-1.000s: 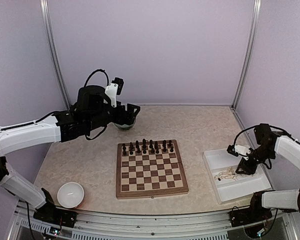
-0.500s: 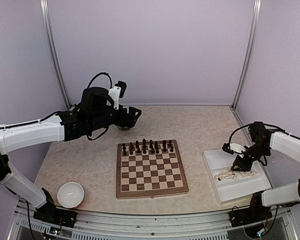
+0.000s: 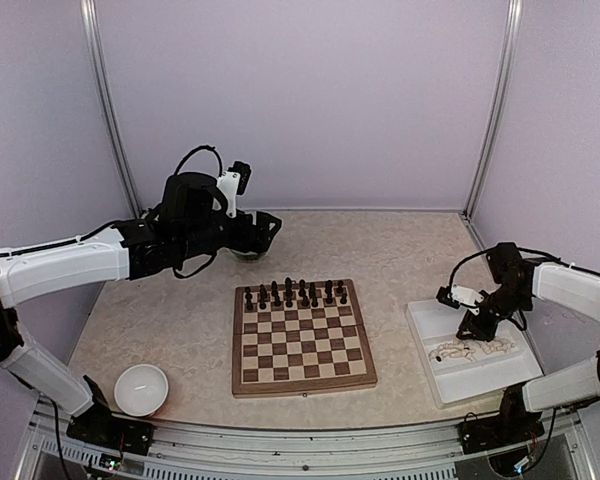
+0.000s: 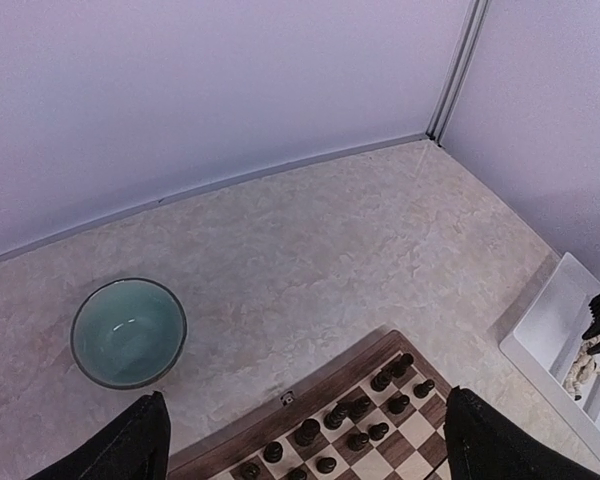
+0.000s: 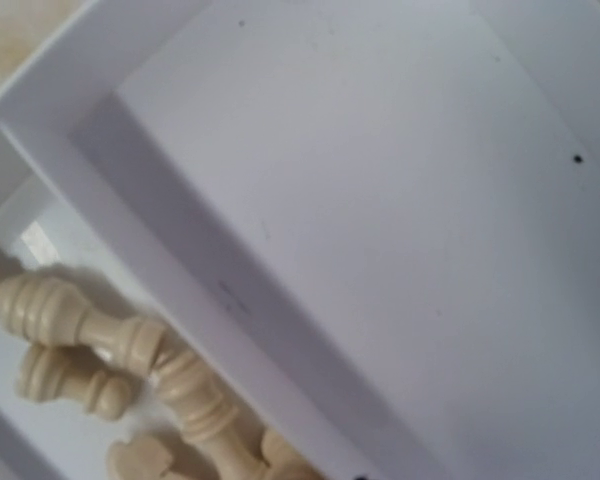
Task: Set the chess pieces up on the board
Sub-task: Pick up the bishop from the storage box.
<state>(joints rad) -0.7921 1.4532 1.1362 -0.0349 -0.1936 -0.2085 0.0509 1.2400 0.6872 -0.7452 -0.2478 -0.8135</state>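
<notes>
The board [image 3: 305,385] lies in the middle of the table, with dark chessmen [image 3: 295,293] in two rows along its far side. The cream chess pieces [image 3: 470,350] lie in a heap in the white tray [image 3: 420,322] on the right. My right gripper [image 3: 477,325] hangs low over the tray just beside that heap. The right wrist view shows several cream pieces [image 5: 80,320] lying flat behind a tray wall [image 5: 180,270], but not my fingers. My left gripper [image 3: 265,225] hovers open behind the board's far edge [image 4: 345,378], fingers [image 4: 140,445] wide apart and nothing between them.
A teal bowl [image 4: 128,332] stands behind the board's far left corner, partly hidden by my left arm in the top view. A white bowl [image 3: 141,389] sits at the near left. Purple walls close the table on three sides.
My right arm has moved leftward and lower over the tray, towards the cream pieces. My left gripper has barely moved and stays open.
</notes>
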